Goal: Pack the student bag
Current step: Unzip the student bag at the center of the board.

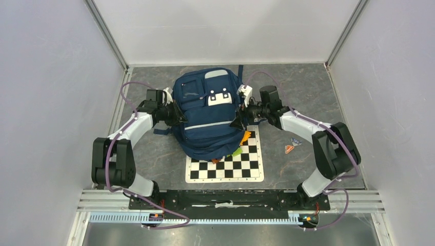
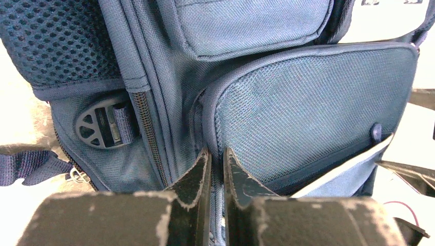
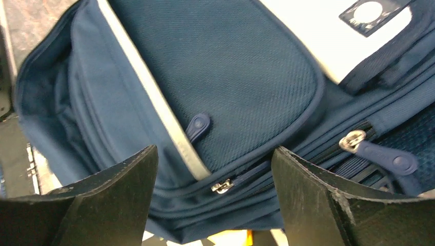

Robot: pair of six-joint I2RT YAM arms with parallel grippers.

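Note:
The student bag (image 1: pixel 208 120), a navy backpack with a grey stripe and a white patch, stands at the table's middle between both arms. My left gripper (image 1: pixel 174 114) is at the bag's left side. In the left wrist view its jaws (image 2: pixel 216 152) are nearly together, with a fold of blue fabric pinched between them beside a mesh pocket (image 2: pixel 308 113). My right gripper (image 1: pixel 241 114) is at the bag's right side. It stands open (image 3: pixel 214 149), its fingers wide apart on either side of a silver zip slider (image 3: pixel 221 187).
A checkerboard plate (image 1: pixel 246 166) lies partly under the bag's near end, with an orange thing (image 1: pixel 245 137) and a green thing (image 1: pixel 237 151) poking out there. Two small packets (image 1: pixel 290 147) lie to the right. Grey walls close in the sides and back.

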